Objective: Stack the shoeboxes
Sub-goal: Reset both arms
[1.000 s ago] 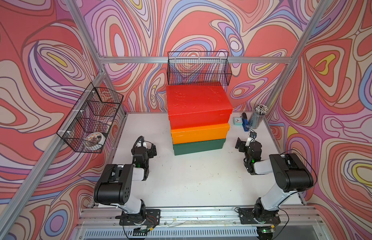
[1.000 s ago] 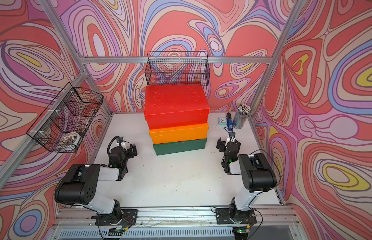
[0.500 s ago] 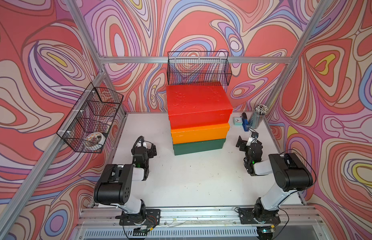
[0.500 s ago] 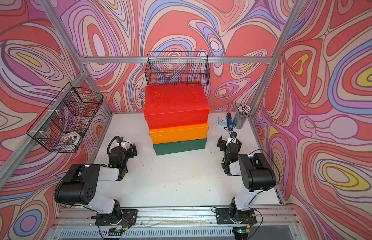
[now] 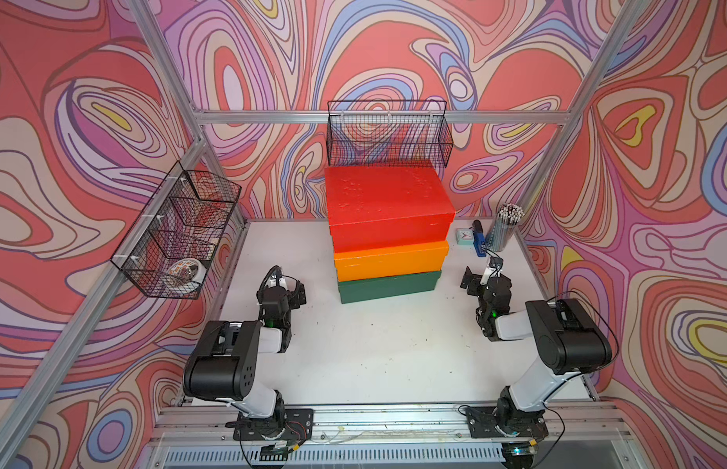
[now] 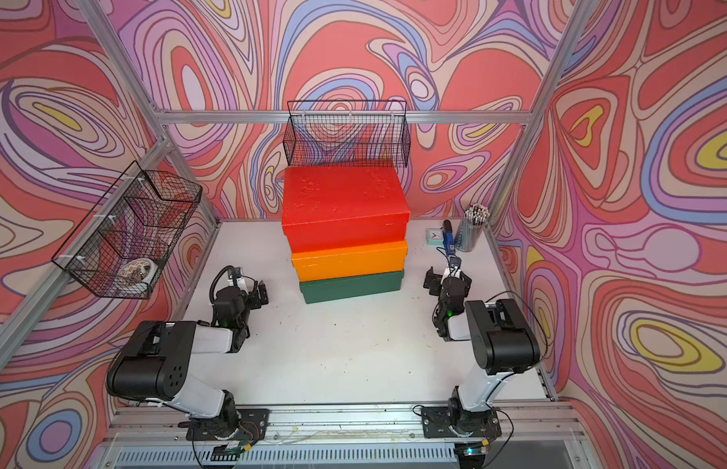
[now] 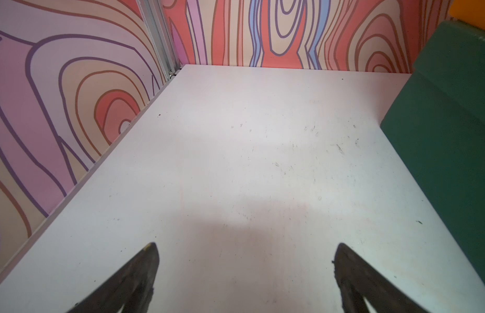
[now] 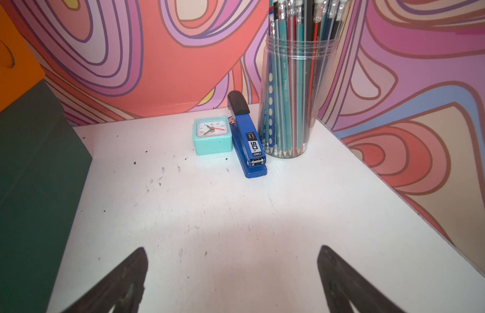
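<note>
Next to nothing has moved in the last second: the right pincer (image 8: 232, 252) has shifted a trace, the stack not at all. The shoeboxes stand stacked at the back middle of the counter (image 5: 394, 357) — dark green shoebox (image 5: 388, 286) at the bottom, orange shoebox (image 5: 390, 262) on it, red shoebox (image 5: 388, 199) on top, just below the wire basket (image 5: 388, 134) on the rear wall. The left pincer (image 7: 246, 246) is spread and empty over bare counter left of the stack. The right pincer is likewise spread and empty — facing the clock (image 8: 212, 134), stapler (image 8: 248, 141) and pencil jar (image 8: 288, 108).
</note>
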`<state>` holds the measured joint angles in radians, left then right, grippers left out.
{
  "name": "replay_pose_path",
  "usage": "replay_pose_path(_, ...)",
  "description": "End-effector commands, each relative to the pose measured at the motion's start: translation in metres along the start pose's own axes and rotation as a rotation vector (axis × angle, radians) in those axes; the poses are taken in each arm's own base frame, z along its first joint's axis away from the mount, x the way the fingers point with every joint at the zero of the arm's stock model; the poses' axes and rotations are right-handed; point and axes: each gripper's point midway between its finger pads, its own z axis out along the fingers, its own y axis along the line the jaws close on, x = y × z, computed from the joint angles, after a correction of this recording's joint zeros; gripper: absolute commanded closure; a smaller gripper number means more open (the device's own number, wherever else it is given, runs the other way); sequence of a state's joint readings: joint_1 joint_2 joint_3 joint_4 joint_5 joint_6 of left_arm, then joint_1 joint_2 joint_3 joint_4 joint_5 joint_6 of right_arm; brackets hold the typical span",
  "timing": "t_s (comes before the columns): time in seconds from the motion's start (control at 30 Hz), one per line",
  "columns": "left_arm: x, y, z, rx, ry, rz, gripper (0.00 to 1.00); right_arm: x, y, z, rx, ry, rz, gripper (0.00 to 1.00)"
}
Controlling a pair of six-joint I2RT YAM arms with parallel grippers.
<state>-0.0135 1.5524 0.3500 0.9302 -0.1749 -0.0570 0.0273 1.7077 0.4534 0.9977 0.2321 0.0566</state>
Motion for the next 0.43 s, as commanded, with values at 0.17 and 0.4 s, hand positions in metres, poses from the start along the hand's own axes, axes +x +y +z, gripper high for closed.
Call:
replay_pose_path(0.17, -0.0066, -0.0015, -0.0001, 0.011, -0.014, -0.009, 0.00, 0.0015, -0.0010, -0.0002, 0.010, 0.006, -0.003, 0.02)
replay_pose_path(0.4, -0.0062, -0.0040, -0.0004, 0.020, -0.011, -0.001, 0.00, 0.0014, -0.0005, -0.0003, 0.008, 0.005, -0.002, 0.02)
